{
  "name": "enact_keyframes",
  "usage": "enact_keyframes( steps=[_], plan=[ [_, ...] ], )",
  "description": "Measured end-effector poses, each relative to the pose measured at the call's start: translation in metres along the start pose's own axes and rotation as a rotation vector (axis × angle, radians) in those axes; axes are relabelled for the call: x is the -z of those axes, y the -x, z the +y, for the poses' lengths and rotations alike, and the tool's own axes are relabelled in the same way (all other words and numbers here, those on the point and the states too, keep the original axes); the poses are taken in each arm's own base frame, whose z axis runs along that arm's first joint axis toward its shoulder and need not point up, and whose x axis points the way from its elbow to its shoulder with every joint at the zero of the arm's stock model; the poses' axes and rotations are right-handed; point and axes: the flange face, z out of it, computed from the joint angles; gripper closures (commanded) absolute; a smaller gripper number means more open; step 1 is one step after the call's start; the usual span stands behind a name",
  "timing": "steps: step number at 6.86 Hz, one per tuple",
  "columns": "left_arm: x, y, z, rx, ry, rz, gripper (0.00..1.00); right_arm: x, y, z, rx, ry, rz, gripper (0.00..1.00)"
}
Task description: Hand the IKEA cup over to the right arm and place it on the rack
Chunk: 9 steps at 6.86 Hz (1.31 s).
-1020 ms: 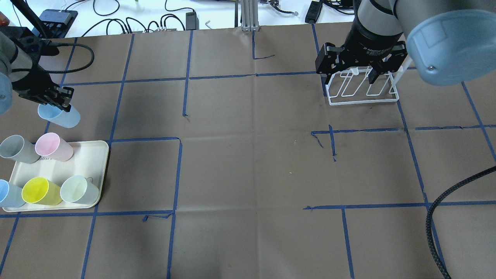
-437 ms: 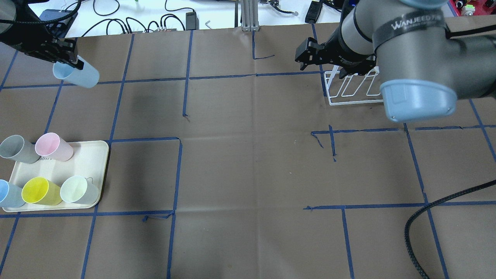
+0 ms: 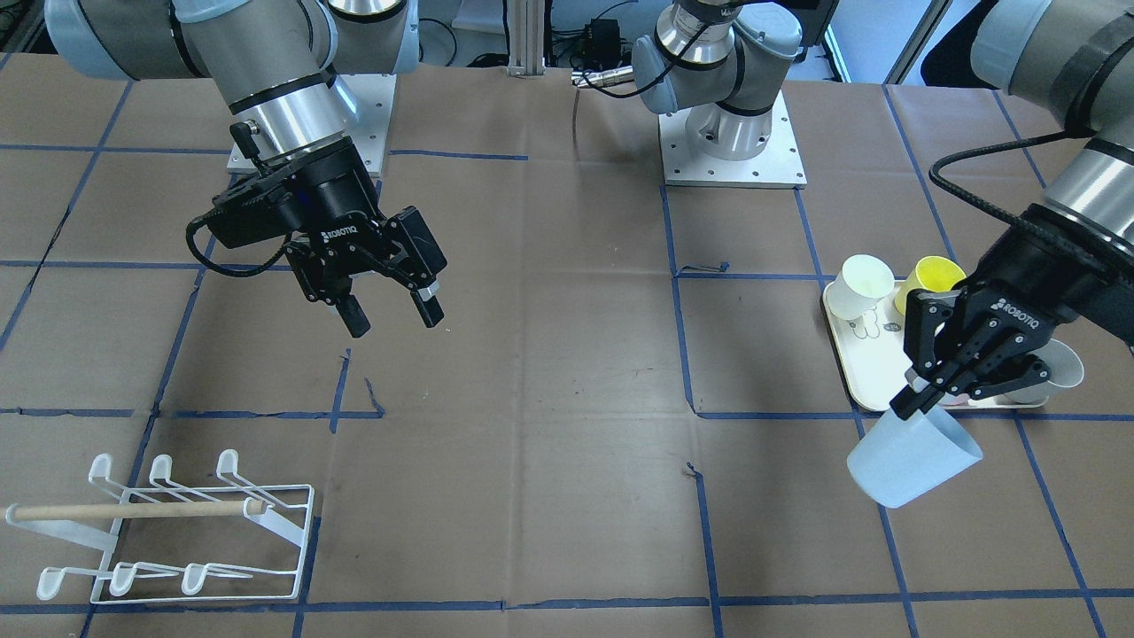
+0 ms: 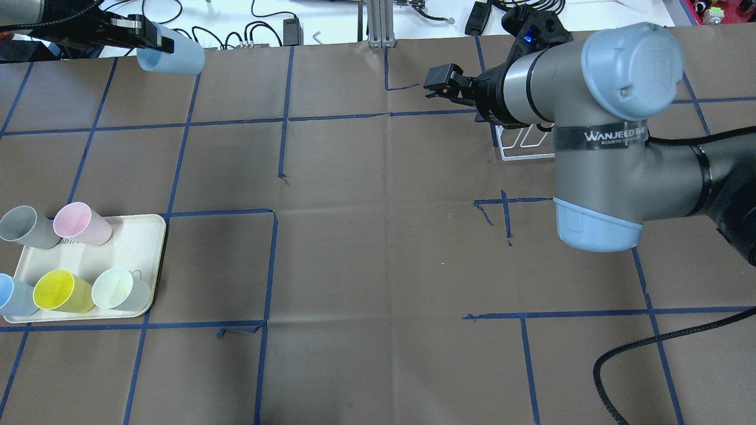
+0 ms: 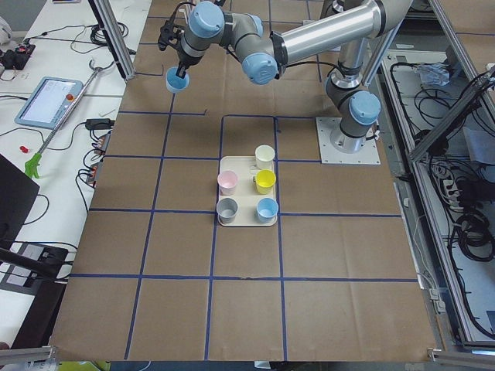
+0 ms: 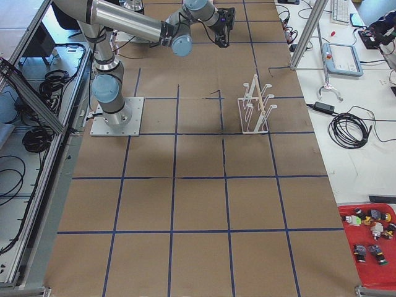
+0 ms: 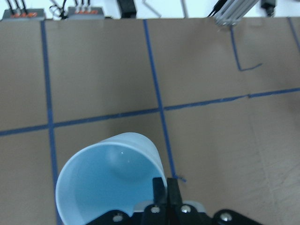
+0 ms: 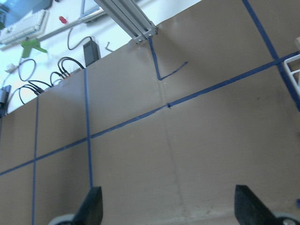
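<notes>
Holding the blue cup (image 3: 917, 461) by its rim, the left gripper (image 3: 912, 403) should offer its bare wall toward the rack (image 3: 133, 511), near which the right gripper (image 3: 394, 321) hovers, jaws spread wide.

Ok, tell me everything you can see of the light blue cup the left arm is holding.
The light blue cup is a plain, handleless tumbler tapering toward its base, smooth like plastic, and empty in the left wrist view. The left gripper pinches its rim wall, one finger inside, one outside; nothing else touches it. It hangs tilted, mouth toward the gripper, above the brown table, just past the cream tray on the side away from the robot.
</notes>
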Motion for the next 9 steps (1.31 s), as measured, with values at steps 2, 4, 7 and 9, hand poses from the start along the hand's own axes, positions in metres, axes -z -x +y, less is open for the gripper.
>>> enact_keyframes(
  steps=[2,4,7,9],
  plan=[
    [-0.026,-0.036,0.012,-0.166,-0.161,0.075,1.0,0.003,-0.002,0.016,-0.233,-0.07,-0.155,0.0],
    [-0.057,-0.071,0.05,-0.306,-0.301,0.14,1.0,0.009,-0.01,0.03,-0.512,-0.132,-0.296,0.0],
    [-0.081,-0.128,0.11,-0.409,-0.453,0.305,1.0,-0.003,-0.029,0.049,-0.706,-0.197,-0.504,0.0],
    [-0.091,-0.164,0.143,-0.472,-0.492,0.394,1.0,-0.003,-0.032,0.049,-0.713,-0.244,-0.552,0.0]
  ],
)
